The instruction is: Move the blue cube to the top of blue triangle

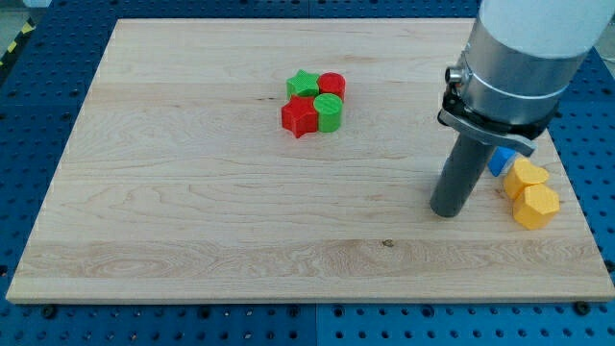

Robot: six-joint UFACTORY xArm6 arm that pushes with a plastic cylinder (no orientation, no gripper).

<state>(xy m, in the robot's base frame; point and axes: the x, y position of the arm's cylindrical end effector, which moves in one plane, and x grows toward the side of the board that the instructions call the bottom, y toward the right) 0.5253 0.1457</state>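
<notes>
My tip (448, 212) rests on the wooden board (192, 192) at the view's right. Just right of the rod, a blue block (500, 161) shows only in part, mostly hidden behind the rod and the arm's body. I cannot tell its shape. I see no second blue block; it may be hidden by the arm. The tip is a short way to the lower left of the blue block, apart from it.
Two yellow blocks (528, 176) (536, 206) sit touching each other just right of the blue block, near the board's right edge. A tight cluster lies at the upper middle: green star (304, 85), red cylinder (332, 85), red star (300, 117), green cylinder (329, 112).
</notes>
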